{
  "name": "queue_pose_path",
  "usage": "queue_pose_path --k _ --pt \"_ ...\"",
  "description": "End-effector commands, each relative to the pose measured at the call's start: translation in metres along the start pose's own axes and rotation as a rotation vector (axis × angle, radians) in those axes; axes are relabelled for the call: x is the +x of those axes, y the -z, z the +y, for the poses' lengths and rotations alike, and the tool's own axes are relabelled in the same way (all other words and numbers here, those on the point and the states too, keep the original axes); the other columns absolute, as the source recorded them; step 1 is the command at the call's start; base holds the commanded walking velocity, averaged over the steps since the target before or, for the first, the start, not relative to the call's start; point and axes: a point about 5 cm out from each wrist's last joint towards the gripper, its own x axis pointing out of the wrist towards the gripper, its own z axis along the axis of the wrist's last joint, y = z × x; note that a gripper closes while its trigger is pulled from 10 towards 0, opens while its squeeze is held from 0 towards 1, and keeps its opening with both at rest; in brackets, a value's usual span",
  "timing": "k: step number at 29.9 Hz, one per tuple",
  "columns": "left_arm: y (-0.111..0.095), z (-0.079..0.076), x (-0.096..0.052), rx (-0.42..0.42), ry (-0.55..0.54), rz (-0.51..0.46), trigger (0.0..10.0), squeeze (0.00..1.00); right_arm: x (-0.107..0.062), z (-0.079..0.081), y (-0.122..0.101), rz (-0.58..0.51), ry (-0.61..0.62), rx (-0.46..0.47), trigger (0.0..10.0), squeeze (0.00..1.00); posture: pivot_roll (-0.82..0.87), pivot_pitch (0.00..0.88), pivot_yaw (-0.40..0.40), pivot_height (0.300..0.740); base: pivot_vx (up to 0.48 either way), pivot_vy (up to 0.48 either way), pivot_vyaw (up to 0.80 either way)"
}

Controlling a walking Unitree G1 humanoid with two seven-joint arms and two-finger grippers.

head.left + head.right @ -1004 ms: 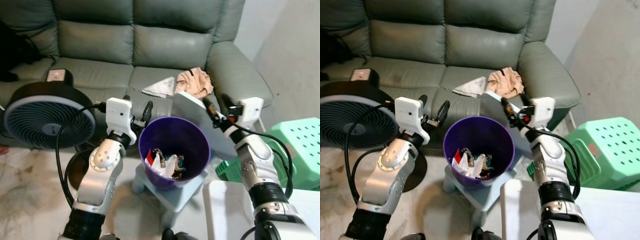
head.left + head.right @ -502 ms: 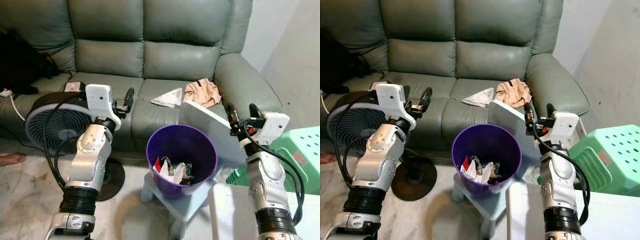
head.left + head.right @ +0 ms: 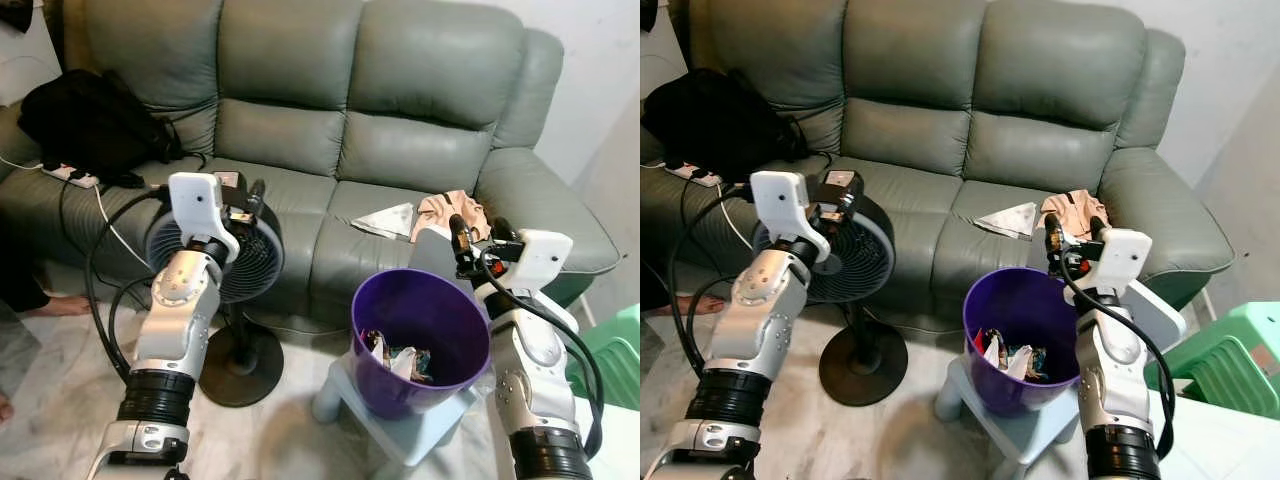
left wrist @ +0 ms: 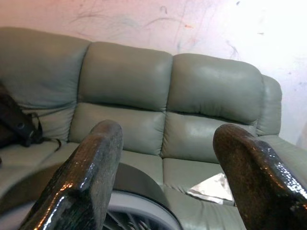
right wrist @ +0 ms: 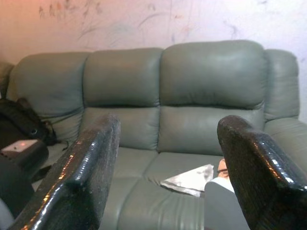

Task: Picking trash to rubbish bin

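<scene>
Facing more sofa [image 3: 330, 140] now, purple bin [image 3: 420, 340] shifted rightward.

1 sofa [image 3: 380, 130], 1 purple bin [image 3: 420, 340], 1 fan [image 3: 225, 262], 2 hands, 1 green stool [image 3: 1230, 355].

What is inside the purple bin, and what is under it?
Inside the purple bin lies crumpled trash, white and coloured wrappers; what lies beneath that pile is covered. The bin stands on a pale blue stool, whose top it mostly hides.
</scene>
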Motion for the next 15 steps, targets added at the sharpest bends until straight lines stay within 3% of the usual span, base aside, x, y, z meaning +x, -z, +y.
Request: queue_pose_path --k 1,15 --pt "-0.0014 -0.0098 0.004 -0.003 0.036 -0.008 10.0 0.0 -0.0027 -0.0076 -0.0039 -0.002 0.023 -0.016 10.0 0.0 0.02 0.0 -0.053 0.74 0.0 0.469 0.0" --pt "-0.0012 -0.0086 0.0058 -0.009 0.029 -0.02 10.0 0.0 -0.0048 -0.0084 -0.0057 0.014 0.015 -0.023 10.0 0.0 0.01 0.0 -0.06 0.74 0.0 0.467 0.0"
